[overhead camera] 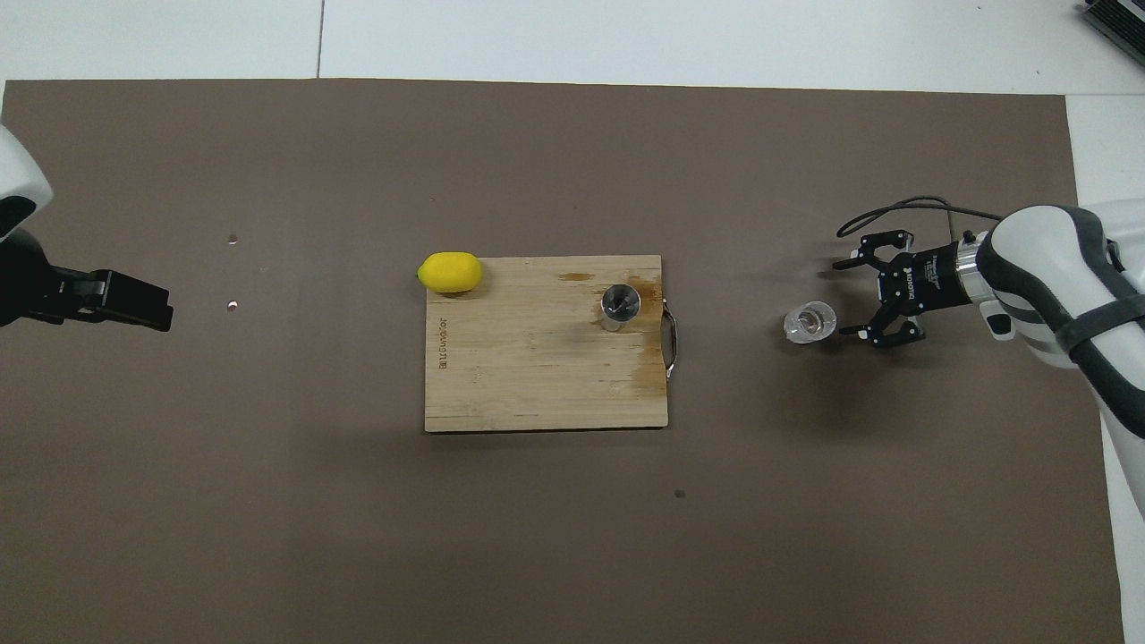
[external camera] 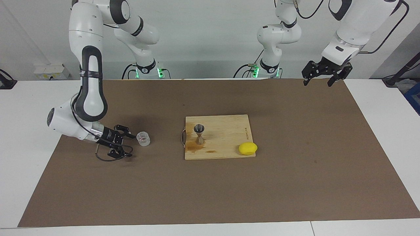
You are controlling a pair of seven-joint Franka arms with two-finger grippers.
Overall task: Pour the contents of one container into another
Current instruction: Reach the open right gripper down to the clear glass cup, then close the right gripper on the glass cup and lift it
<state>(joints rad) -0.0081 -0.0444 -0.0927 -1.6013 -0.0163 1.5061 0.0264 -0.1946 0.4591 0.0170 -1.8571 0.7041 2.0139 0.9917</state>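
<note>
The small clear cup [external camera: 143, 138] [overhead camera: 809, 323] stands on the brown mat toward the right arm's end of the table. My right gripper [external camera: 132, 145] [overhead camera: 848, 300] is low beside it and open. Its fingertips point at the cup from just short of it and hold nothing. The steel hourglass jigger [external camera: 199, 133] [overhead camera: 620, 304] stands upright on the wooden cutting board [external camera: 226, 131] [overhead camera: 537, 376], near the board's handle end. My left gripper [external camera: 317, 84] [overhead camera: 134, 304] waits open and empty, high over the mat's edge at the left arm's end.
A yellow lemon [external camera: 247, 148] [overhead camera: 450, 272] rests at the board's corner farthest from the robots, toward the left arm's end. The board shows a wet stain near the jigger. The brown mat [external camera: 295, 164] covers most of the white table.
</note>
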